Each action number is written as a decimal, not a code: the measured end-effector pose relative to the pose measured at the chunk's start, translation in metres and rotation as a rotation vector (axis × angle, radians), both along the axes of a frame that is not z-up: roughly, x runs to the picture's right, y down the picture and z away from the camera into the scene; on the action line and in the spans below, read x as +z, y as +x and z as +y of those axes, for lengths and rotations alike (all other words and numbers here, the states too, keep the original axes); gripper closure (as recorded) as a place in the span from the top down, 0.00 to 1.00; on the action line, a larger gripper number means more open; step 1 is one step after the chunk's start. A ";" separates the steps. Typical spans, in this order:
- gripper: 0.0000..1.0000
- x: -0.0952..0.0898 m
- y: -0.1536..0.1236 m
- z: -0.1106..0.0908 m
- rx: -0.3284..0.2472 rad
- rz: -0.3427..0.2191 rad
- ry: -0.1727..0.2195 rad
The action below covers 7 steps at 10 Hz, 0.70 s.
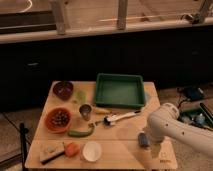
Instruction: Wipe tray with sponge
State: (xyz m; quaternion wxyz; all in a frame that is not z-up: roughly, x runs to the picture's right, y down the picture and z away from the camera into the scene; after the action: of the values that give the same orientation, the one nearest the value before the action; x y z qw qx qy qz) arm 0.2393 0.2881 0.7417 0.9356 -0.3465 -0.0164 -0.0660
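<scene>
White arm ends in my hand (145,135), low over the wooden surface (115,150) near its right front corner, spread wide and gripping nothing. It sits right at the blue-grey sponge (143,142), which I judge I must pick up first. A white-handled brush (120,118) lies between us and the green tray (120,90), empty at the far edge, ready for wiping. I can read no writing anywhere.
</scene>
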 end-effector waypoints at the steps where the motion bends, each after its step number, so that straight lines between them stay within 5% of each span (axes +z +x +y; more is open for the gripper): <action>1: 0.80 0.001 0.000 0.001 -0.001 -0.004 -0.001; 7: 0.73 0.009 -0.003 0.008 0.000 -0.035 -0.014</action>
State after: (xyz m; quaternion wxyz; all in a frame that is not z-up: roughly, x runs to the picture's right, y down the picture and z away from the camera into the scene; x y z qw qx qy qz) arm 0.2366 0.2964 0.7502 0.9327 -0.3518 -0.0335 -0.0718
